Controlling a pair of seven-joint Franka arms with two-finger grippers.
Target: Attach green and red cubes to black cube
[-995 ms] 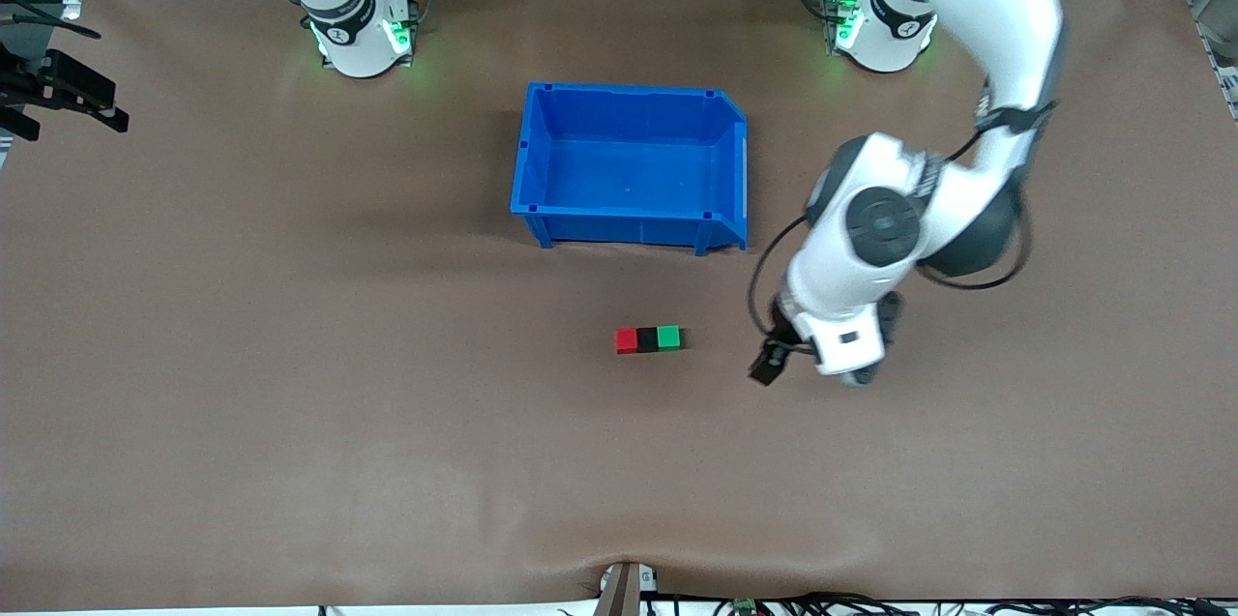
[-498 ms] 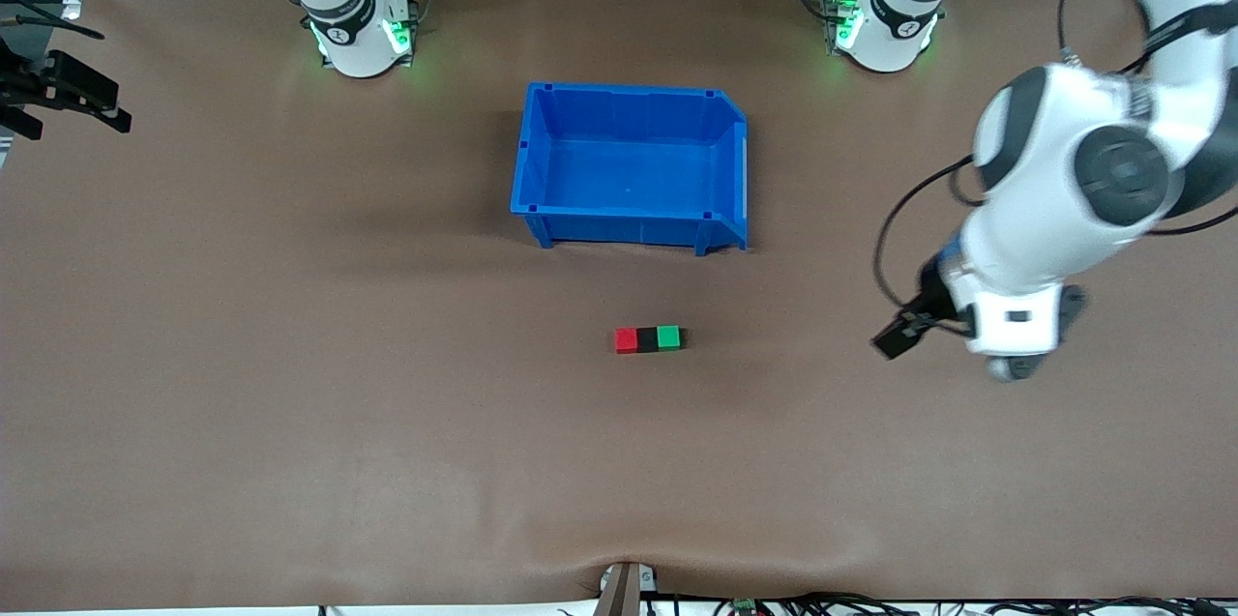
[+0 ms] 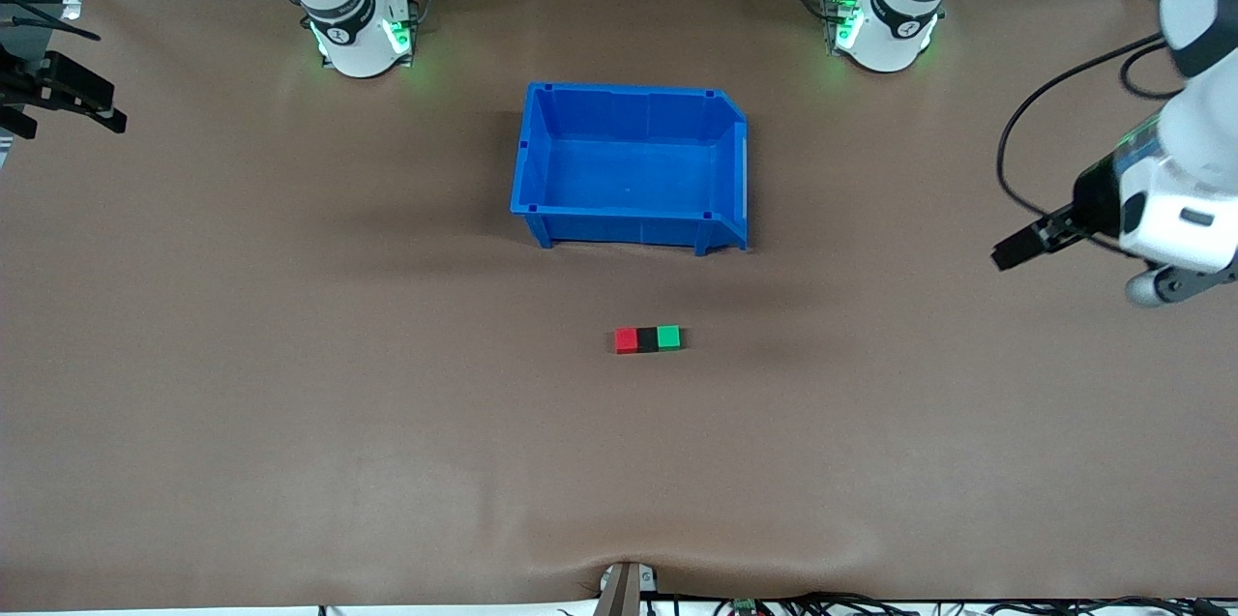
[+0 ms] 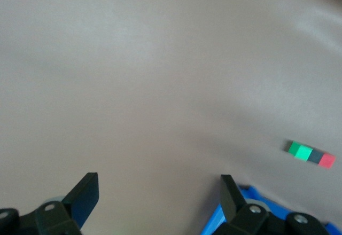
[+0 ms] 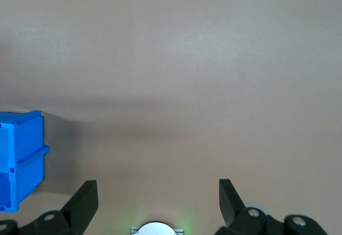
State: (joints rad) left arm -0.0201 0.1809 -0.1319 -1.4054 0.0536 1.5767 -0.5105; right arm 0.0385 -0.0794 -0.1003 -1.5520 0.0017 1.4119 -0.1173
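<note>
The joined row of red cube (image 3: pixel 627 339), black cube (image 3: pixel 647 338) and green cube (image 3: pixel 668 337) is ringed by bare table (image 3: pixel 290 403) on every side. The only obstacle is the blue bin (image 3: pixel 631 167), set farther from the front camera, apart from the row.

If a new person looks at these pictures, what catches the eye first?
A blue bin stands mid-table. Nearer the front camera, the red cube, black cube and green cube lie joined in one row. The left gripper hangs open over the left arm's end.
</note>
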